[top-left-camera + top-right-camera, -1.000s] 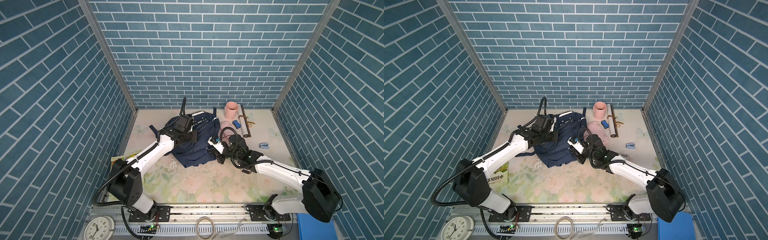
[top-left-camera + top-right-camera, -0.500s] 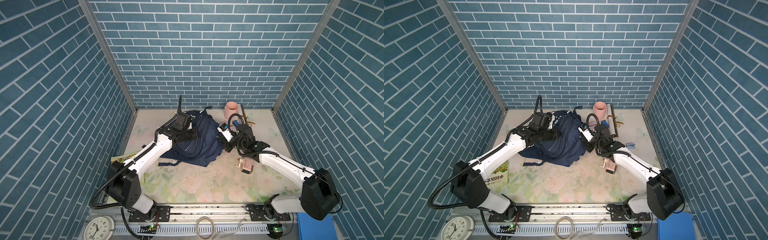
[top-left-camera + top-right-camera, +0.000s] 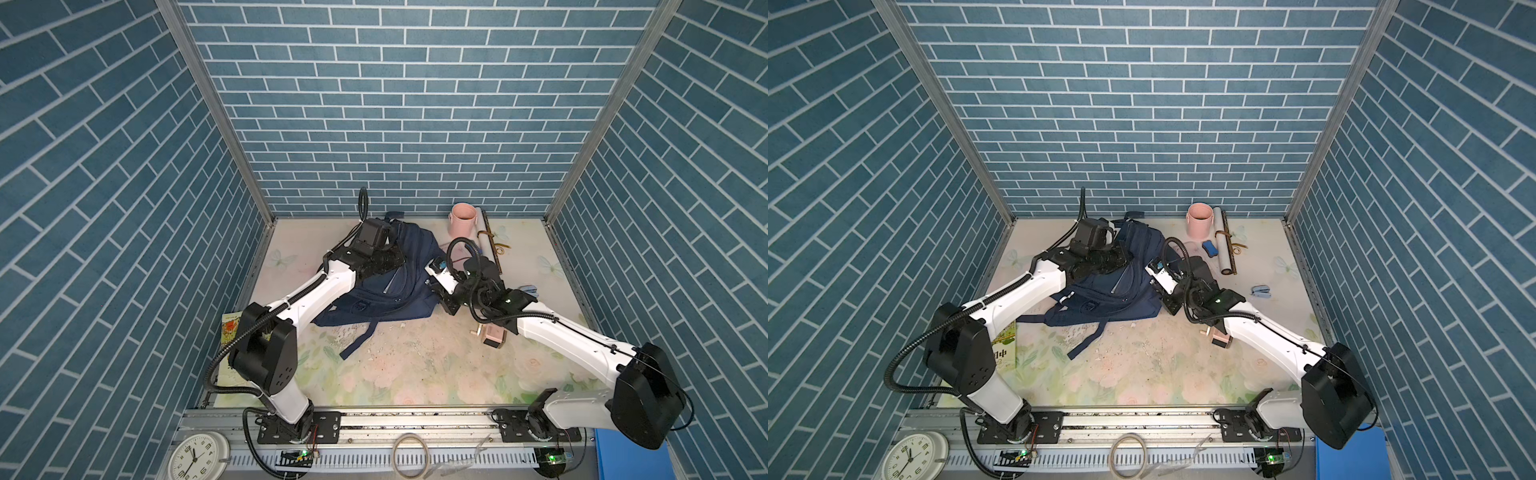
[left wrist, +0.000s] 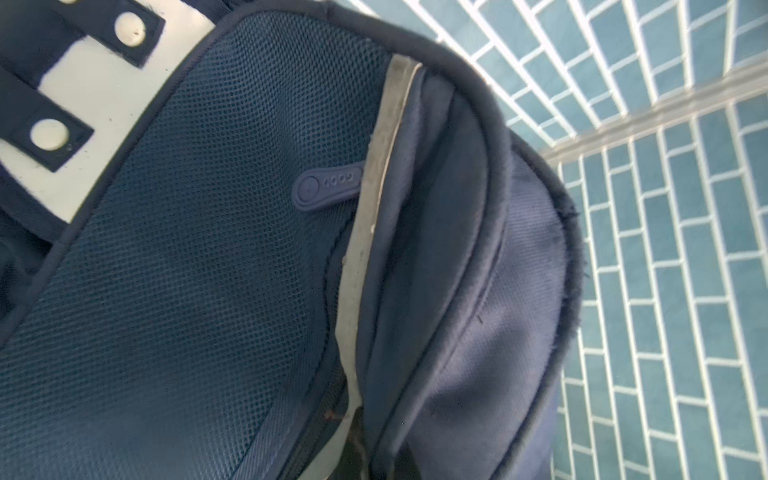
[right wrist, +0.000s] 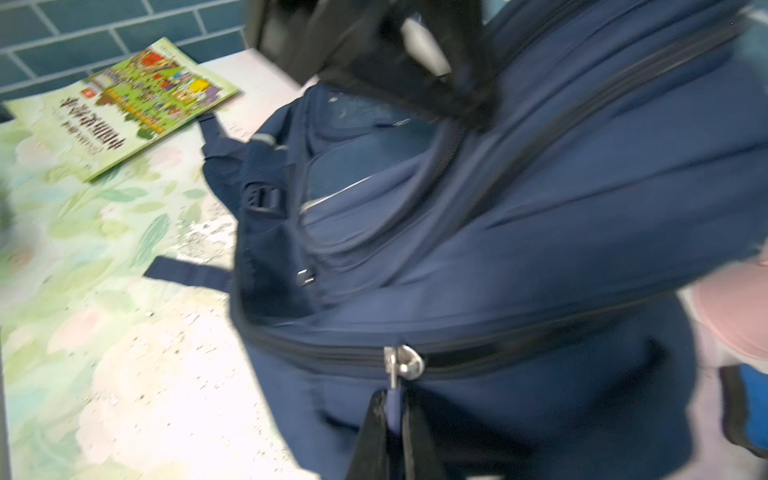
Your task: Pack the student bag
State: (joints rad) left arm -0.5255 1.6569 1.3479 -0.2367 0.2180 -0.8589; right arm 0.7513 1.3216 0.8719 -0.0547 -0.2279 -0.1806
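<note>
The student bag (image 3: 390,291) (image 3: 1121,291), a navy backpack, lies at the middle back of the table in both top views, its straps trailing toward the front. My left gripper (image 3: 397,259) (image 3: 1124,261) is pressed into its upper part. In the left wrist view fabric covers the jaws, which are shut on the bag's edge beside a grey strip (image 4: 374,249). My right gripper (image 5: 392,419) is shut on the blue zipper pull (image 5: 394,405) below the metal slider (image 5: 405,363), at the bag's right side (image 3: 434,291).
A pink cup (image 3: 463,218), a rolled scroll (image 3: 490,249) and a blue eraser (image 3: 1209,248) stand behind the right arm. A small stapler (image 3: 1261,292) lies at the right, and a small pink block (image 3: 492,334) under the right forearm. A green book (image 5: 120,104) lies at the left edge.
The right gripper swung toward the back along the bag's right side, then came forward again. The bag shifted and spread, its strap now trailing forward. The pink block has come further into sight.
</note>
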